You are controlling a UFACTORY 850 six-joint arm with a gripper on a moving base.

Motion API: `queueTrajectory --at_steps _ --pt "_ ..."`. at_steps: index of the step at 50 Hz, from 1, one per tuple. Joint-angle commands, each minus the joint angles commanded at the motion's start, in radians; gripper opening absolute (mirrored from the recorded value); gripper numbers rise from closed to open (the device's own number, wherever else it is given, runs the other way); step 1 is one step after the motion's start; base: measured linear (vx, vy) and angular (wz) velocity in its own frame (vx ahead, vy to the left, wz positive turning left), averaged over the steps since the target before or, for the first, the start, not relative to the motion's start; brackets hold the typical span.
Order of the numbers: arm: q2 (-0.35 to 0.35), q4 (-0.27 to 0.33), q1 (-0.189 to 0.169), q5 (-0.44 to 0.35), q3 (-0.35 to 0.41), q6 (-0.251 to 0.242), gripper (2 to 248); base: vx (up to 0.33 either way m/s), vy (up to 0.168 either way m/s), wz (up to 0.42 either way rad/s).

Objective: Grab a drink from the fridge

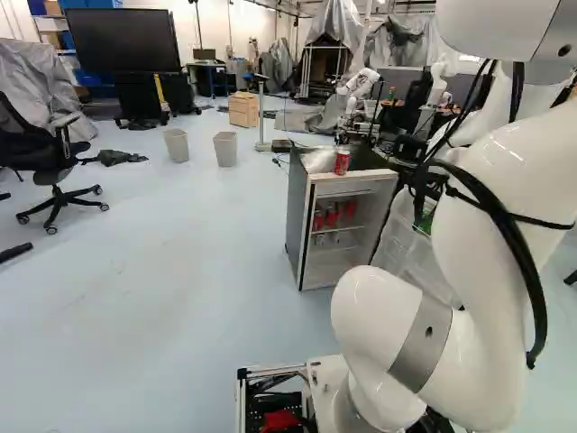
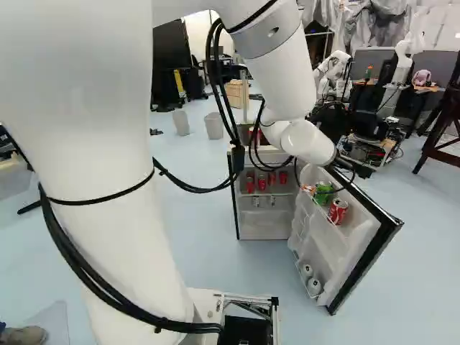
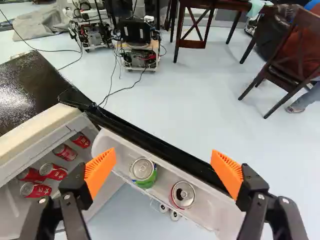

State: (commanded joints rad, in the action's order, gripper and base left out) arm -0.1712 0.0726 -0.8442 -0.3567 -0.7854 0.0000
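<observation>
In the left base view, a small, open fridge with dark sides (image 1: pixel 296 212) bears a red can (image 1: pixel 342 162) on top.

In the right base view, the black two-fingered gripper (image 2: pixel 316 189) is at the white door shelf (image 2: pixel 358 228), near a green can and a red-and-silver can (image 2: pixel 338 210).

In the wrist view, its orange-padded fingers (image 3: pixel 100 170) stand wide apart, holding nothing; both shelf cans, the green one (image 3: pixel 144 172) included, stand upright ahead, between them.

You're in a robotics lab.
You face another robot (image 1: pixel 362 83), white and jointed, plus boxy wheeled machines (image 3: pixel 139 56) and draped grey sheeting (image 1: pixel 38 79).
</observation>
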Motion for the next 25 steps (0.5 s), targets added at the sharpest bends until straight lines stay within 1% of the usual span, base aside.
queueTrajectory --at_steps 11,25 --pt "-0.005 0.000 -0.003 0.056 -0.033 0.000 247 0.000 0.000 0.000" --pt "-0.035 0.000 -0.008 0.144 -0.102 0.000 247 0.000 0.000 0.000"
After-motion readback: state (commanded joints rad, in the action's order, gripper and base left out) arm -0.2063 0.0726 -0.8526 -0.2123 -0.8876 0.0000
